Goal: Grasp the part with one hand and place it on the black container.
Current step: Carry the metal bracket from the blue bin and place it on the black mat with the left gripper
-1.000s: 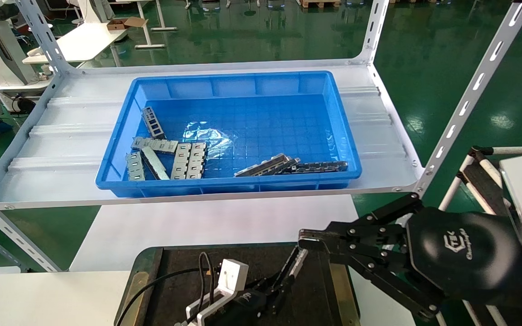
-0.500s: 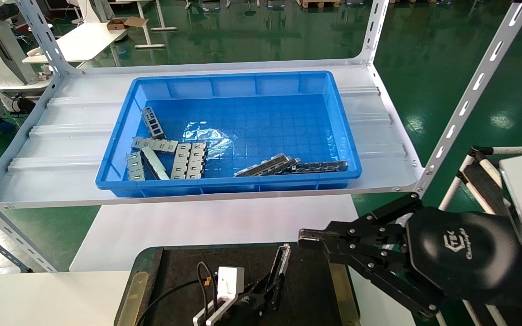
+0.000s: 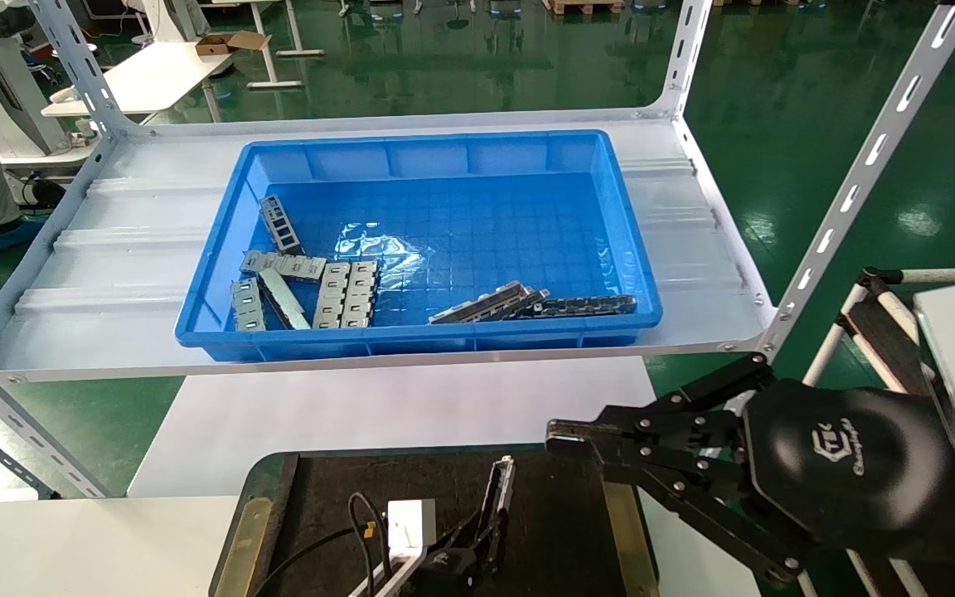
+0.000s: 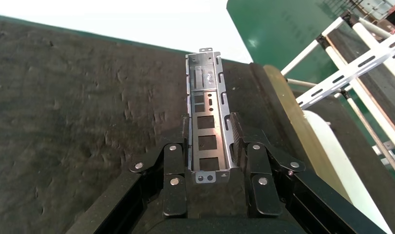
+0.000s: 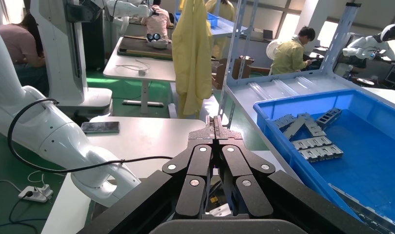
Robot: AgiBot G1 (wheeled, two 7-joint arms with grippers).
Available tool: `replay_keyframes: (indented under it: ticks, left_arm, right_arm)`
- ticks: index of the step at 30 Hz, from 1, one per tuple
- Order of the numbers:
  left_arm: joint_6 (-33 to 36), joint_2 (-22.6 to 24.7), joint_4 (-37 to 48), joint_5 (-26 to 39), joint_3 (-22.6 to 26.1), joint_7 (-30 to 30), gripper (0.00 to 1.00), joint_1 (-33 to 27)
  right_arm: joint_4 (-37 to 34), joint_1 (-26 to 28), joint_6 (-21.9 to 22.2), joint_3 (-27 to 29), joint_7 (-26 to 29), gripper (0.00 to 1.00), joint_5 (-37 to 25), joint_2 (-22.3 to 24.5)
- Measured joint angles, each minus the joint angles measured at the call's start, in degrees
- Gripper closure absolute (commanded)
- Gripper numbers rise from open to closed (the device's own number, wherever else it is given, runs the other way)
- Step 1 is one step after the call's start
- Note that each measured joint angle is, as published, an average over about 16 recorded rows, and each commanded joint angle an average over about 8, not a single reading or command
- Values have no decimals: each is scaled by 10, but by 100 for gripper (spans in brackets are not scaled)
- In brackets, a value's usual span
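Observation:
The part [image 3: 499, 487], a silver-grey trough-shaped bar with rectangular cut-outs, is held at its near end by my left gripper [image 3: 486, 537]. It points away from me, low over the black container [image 3: 345, 489]. In the left wrist view the fingers [image 4: 237, 131] press both sides of the part [image 4: 207, 102], with the rough black tray surface [image 4: 78, 97] beneath. Whether the part touches the tray I cannot tell. My right gripper [image 3: 559, 435] hangs shut and empty over the tray's far right corner; its pads meet in the right wrist view [image 5: 214, 124].
A blue bin [image 3: 419, 336] on the white shelf behind holds several grey plates and bars [image 3: 345, 290]. A slanted white shelf post [image 3: 850, 191] stands at the right. Brass strips [image 3: 249, 531] line the tray's sides. A white table [image 3: 395, 406] lies between tray and shelf.
My left gripper has moved down and a little left with the part, which now points more straight away. The right arm has not moved.

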Motion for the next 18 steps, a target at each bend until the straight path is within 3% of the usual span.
replay_keyframes:
  ticks: [14,15,18]
  left_arm:
    - [-35,2,19,3,37,-42,100,-22]
    - [-37,2,21,4,39,-46,100,-24]
    - [-42,2,25,8,45,-58,89,-27]
  right_arm:
    - [0,0,0,0,0,98,0,0]
    - [0,0,0,0,0,92,0,0]
    - [0,0,0,0,0,56,0,0]
